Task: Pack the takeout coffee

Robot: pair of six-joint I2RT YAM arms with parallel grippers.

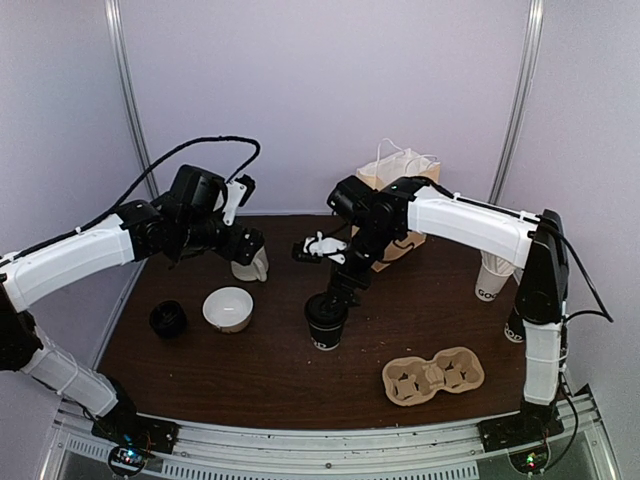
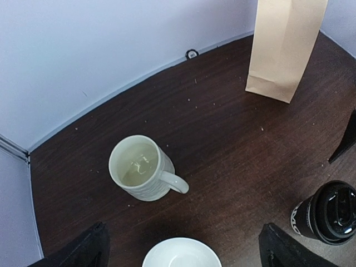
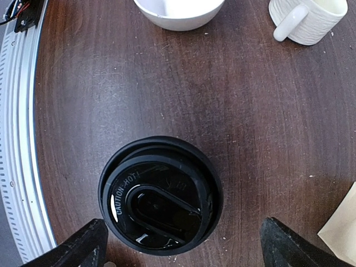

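The takeout coffee [image 1: 326,320], a black cup with a black dome lid, stands upright on the dark table, near the middle. My right gripper [image 1: 336,290] hangs just above it. In the right wrist view the lid [image 3: 161,194] lies between the spread fingers of my right gripper [image 3: 183,250], nearer the left one, and nothing is gripped. My left gripper [image 1: 246,246] is open over the back left of the table. Its wrist view shows my left gripper [image 2: 181,253] with fingers wide apart and empty, and the coffee [image 2: 328,214] at the right edge.
A cream mug [image 1: 252,265] and a white bowl [image 1: 228,308] sit under the left arm. A small black round object [image 1: 168,318] lies further left. A cardboard cup carrier [image 1: 433,375] sits front right. A paper bag [image 1: 400,185] stands at the back. Stacked paper cups [image 1: 492,275] stand right.
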